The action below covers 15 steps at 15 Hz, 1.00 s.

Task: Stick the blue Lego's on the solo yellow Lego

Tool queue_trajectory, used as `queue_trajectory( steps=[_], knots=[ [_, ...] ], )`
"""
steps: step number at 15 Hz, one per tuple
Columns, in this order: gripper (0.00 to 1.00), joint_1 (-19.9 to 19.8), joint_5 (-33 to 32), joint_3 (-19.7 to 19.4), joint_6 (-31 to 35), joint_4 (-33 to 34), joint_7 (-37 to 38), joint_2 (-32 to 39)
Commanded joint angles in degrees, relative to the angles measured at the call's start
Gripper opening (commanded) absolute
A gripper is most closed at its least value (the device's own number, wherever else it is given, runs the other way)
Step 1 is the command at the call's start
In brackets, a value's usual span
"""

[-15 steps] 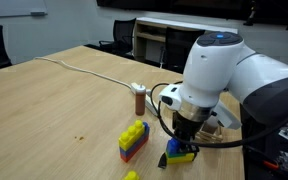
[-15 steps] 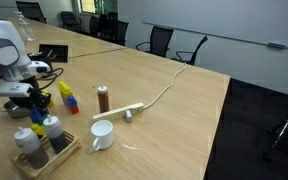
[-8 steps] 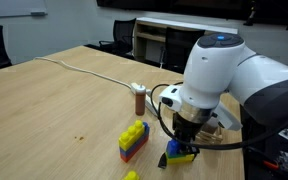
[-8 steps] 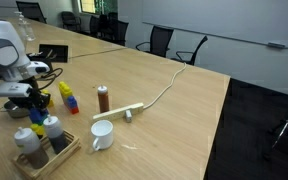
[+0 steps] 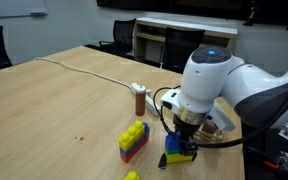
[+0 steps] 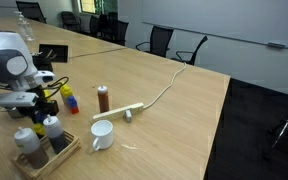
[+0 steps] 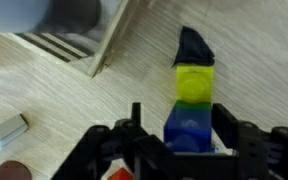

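change: my arm [image 5: 212, 75] sits lower and leans in more than half a second ago; the bricks under it have not shifted.
jaws: partly open, one each side of the blue lego [image 7: 191, 128]; they have let go of it.
blue lego: on the 6 o'clock end of the solo yellow lego [image 7: 194, 85] in wrist view, low on the surface [image 5: 54, 110] right under me.
black bit: a darker piece [image 7: 194, 45] touches the yellow's 12 o'clock end; can't tell if it's on top or beside.
stack: yellow-blue-red stack [image 5: 133, 140] at 9 o'clock of my jaws in an exterior view, apart, not my target.
meaning: the drop reads as the press-down step; blue looks seated or nearly.
next: probably lift straight up.
risk: any tilt could drag the yellow or pop the blue off.
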Motion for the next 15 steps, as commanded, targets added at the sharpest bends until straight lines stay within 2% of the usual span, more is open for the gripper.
queue_trajectory(
  steps=[1, 8, 12, 15],
  knots=[
    [0.99, 2.32, -3.64, -2.38, 0.14, 0.07, 3.52, -0.73],
    [1.00, 4.60, -6.78, -1.85, 0.07, 0.44, 6.73, -5.44],
    [1.00, 5.52, -11.65, -1.81, -1.60, 0.29, 10.83, -10.57],
    [1.00, 5.20, -14.40, -0.08, -3.06, -0.02, 13.61, -14.28]
  ],
)
